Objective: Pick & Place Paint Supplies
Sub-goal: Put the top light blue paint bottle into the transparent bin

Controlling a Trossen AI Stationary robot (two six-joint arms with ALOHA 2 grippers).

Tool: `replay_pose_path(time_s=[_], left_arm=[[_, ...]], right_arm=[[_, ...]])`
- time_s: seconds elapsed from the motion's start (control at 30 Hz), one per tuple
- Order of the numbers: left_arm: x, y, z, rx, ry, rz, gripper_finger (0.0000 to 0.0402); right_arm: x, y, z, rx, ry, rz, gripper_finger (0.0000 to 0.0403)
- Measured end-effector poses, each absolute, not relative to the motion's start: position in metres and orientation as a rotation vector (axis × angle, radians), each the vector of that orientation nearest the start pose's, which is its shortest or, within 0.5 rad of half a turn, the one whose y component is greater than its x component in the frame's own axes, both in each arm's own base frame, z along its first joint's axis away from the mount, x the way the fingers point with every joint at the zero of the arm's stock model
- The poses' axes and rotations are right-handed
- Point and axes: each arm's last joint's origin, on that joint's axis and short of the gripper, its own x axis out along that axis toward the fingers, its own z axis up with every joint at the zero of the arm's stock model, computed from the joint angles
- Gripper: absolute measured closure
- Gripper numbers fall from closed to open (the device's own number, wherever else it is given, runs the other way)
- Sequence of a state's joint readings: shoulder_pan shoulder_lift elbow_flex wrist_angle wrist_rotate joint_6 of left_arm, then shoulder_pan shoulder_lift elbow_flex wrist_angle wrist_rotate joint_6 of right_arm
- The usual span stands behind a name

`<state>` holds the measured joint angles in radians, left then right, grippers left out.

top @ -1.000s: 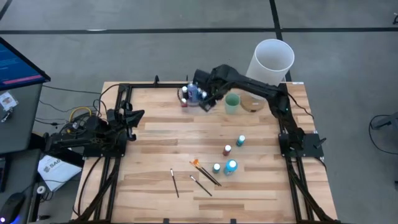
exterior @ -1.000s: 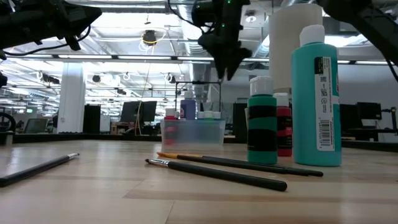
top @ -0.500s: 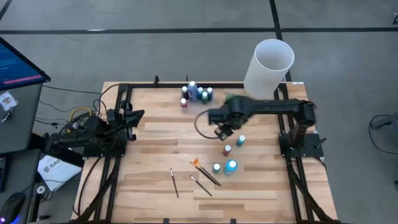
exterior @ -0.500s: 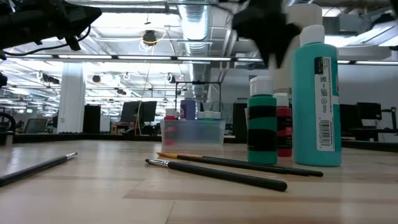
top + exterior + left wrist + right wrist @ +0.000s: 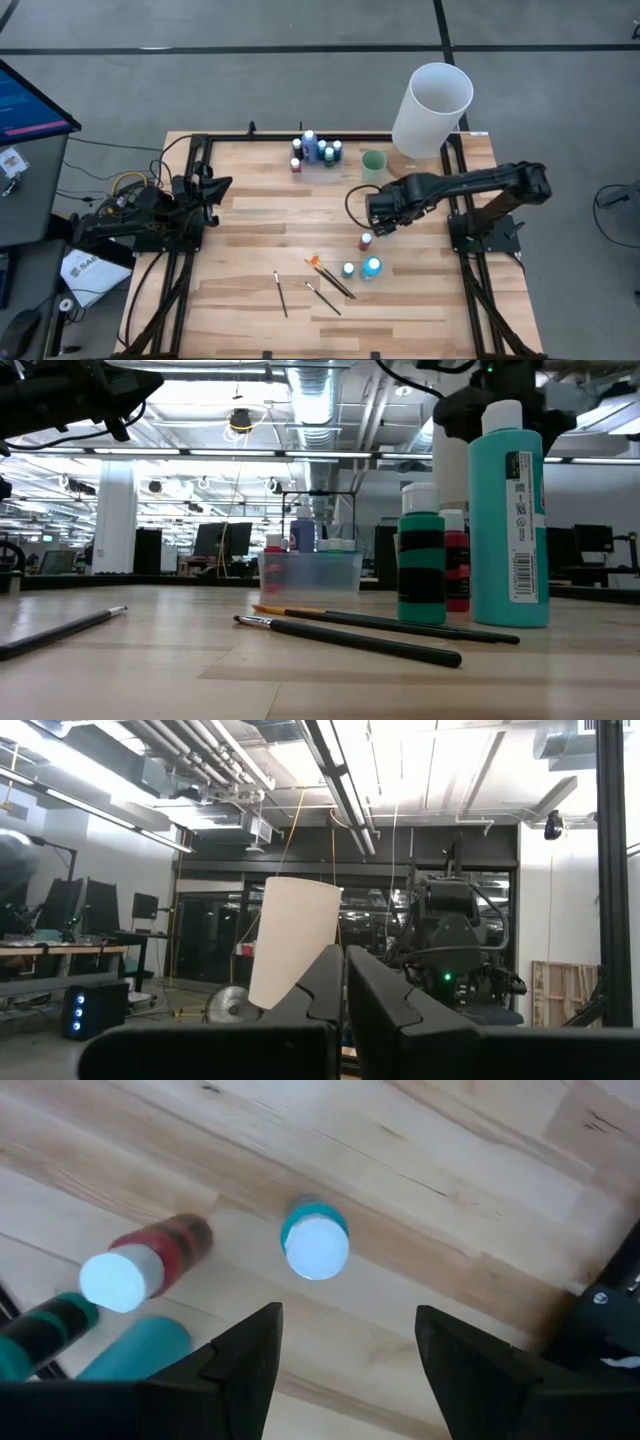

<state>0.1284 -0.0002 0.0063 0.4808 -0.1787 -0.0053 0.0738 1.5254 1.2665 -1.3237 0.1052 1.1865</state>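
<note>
My right gripper is open and points down over a small teal bottle with a white cap, which stands on the table between and below the fingers, untouched. In the high view this gripper hides that bottle. A red bottle stands beside it, and two teal bottles stand nearer. Four brushes, two with orange ends, lie flat near them. A clear bin at the far edge holds several bottles. My left gripper is shut and waits at the table's left.
A pale green cup and a tall white cylinder stand at the far right. Black frame rails run along the table's sides. Bare wood lies across the middle and the left half of the table.
My right gripper has left the clear bin at the far edge and swung toward the near right, ending over the standing bottles on the table's right side. The bottles and brushes have stayed in place.
</note>
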Motion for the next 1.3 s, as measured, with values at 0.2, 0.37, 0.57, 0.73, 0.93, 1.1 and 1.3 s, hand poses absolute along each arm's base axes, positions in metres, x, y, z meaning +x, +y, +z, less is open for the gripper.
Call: replay_pose_path(time_s=[0.2,0.37,0.57,0.73,0.93,1.1,1.3], left_arm=[[0.084,0.016,0.21,-0.017,-0.49,0.299,0.04],[0.084,0.016,0.21,-0.017,-0.49,0.3,0.04],[0.084,0.016,0.21,-0.017,-0.49,0.299,0.04],[0.084,0.016,0.21,-0.017,-0.49,0.3,0.04],[0.084,0.016,0.21,-0.018,-0.49,0.299,0.04],[0.084,0.016,0.21,-0.017,-0.49,0.3,0.04],[0.084,0.016,0.21,-0.017,-0.49,0.299,0.04]], right_arm=[[0.259,0.013,0.257,0.747,1.328,-0.877,0.0179],[0.26,0.009,0.25,0.707,1.328,-0.856,0.0179],[0.263,0.009,0.243,0.679,1.305,-0.8,0.0179],[0.258,0.014,0.229,0.66,1.344,-0.799,0.0179],[0.257,0.014,0.216,0.663,1.345,-0.759,0.0184],[0.26,0.013,0.216,0.652,1.329,-0.732,0.0223],[0.26,0.013,0.216,0.635,1.337,-0.72,0.0293]])
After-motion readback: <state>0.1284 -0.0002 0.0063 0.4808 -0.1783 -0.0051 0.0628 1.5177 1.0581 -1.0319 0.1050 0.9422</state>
